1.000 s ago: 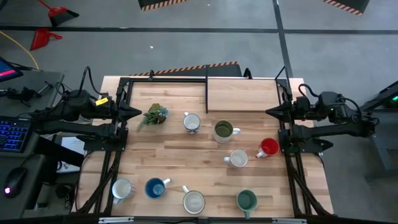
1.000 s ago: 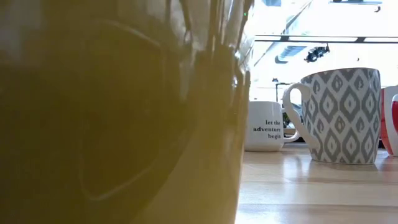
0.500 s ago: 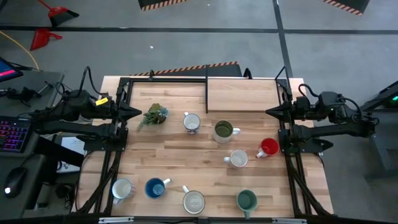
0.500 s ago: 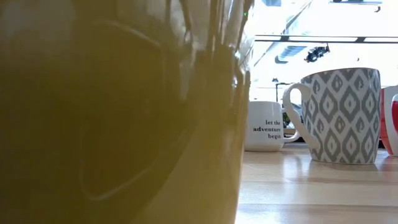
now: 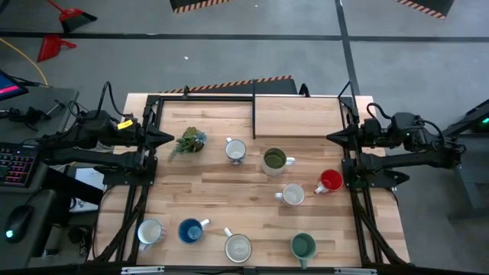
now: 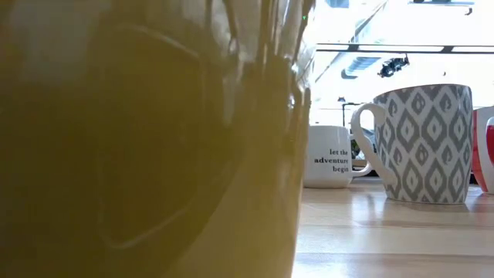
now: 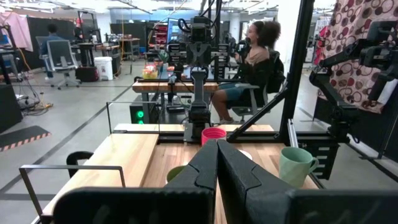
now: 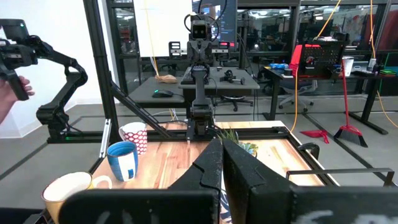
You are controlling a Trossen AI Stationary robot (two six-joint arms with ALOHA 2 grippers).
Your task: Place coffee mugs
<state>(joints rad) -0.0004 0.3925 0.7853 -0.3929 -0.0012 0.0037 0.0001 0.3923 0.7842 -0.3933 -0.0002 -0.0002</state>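
Note:
Eight mugs stand on their bases on the wooden table. In the high view a white one (image 5: pixel 235 150), an olive green one (image 5: pixel 274 160), a red one (image 5: pixel 330 181) and a white one (image 5: pixel 293 195) stand mid-table. Along the near edge stand a white mug (image 5: pixel 150 231), a blue one (image 5: pixel 190 231), a yellowish one (image 5: pixel 238 247) and a teal one (image 5: pixel 303 246). My left gripper (image 5: pixel 170 137) is shut at the table's left edge, beside the plant sprig (image 5: pixel 189 142). My right gripper (image 5: pixel 330 138) is shut at the right edge, just beyond the red mug. Both hover, holding nothing.
A raised wooden board (image 5: pixel 296 116) lies at the table's far side, right of middle. Black frame rails (image 5: pixel 145 164) run along both side edges. In the low view a blurred yellowish mug (image 6: pixel 147 154) fills the left half. Bare wood lies left of mid-table.

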